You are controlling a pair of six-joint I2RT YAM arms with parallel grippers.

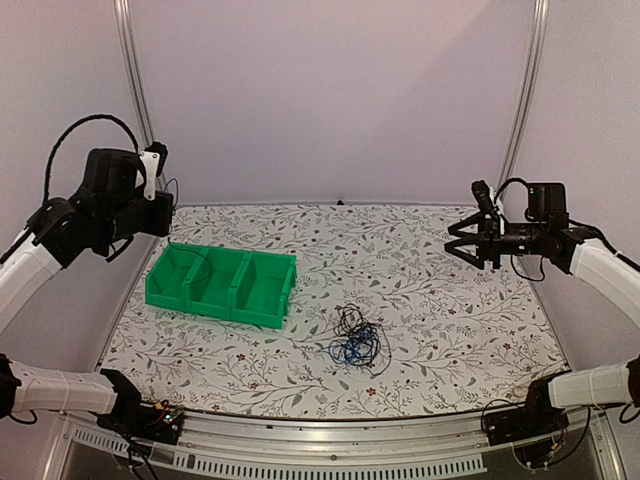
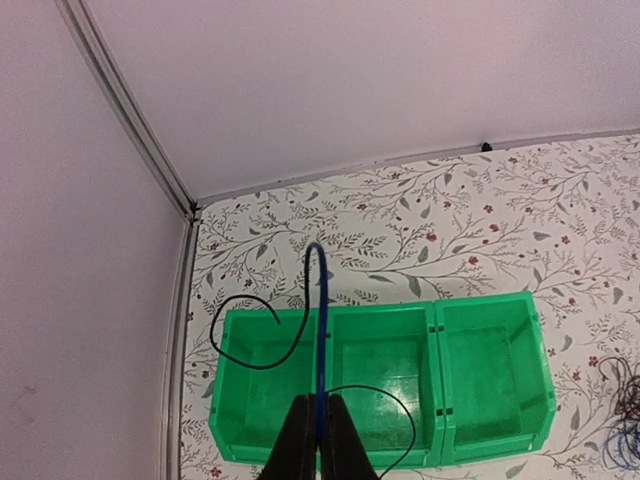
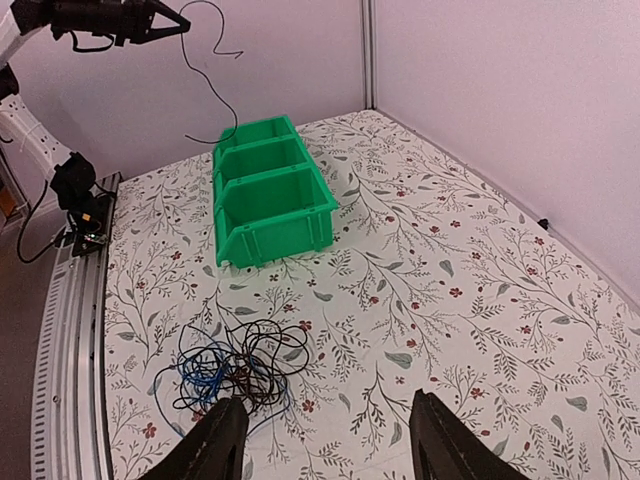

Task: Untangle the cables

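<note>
The cables lie in a small blue and black snarl (image 1: 355,340) on the floral table, in front of the green bin's right end. The snarl also shows in the right wrist view (image 3: 235,365). My left gripper (image 2: 320,425) is raised above the green bin (image 2: 380,385) and is shut on a thin black cable (image 2: 322,330). The ends of that cable loop over the bin's left and middle compartments. From the right wrist view the held cable (image 3: 205,85) hangs from the left gripper (image 3: 165,22) toward the bin. My right gripper (image 3: 325,435) is open and empty, held high to the right of the snarl (image 1: 465,245).
The green bin (image 1: 222,285) has three compartments and stands at the table's left middle. The walls and a metal frame post (image 2: 130,110) close the back and left. The metal rail (image 3: 75,330) runs along the near edge.
</note>
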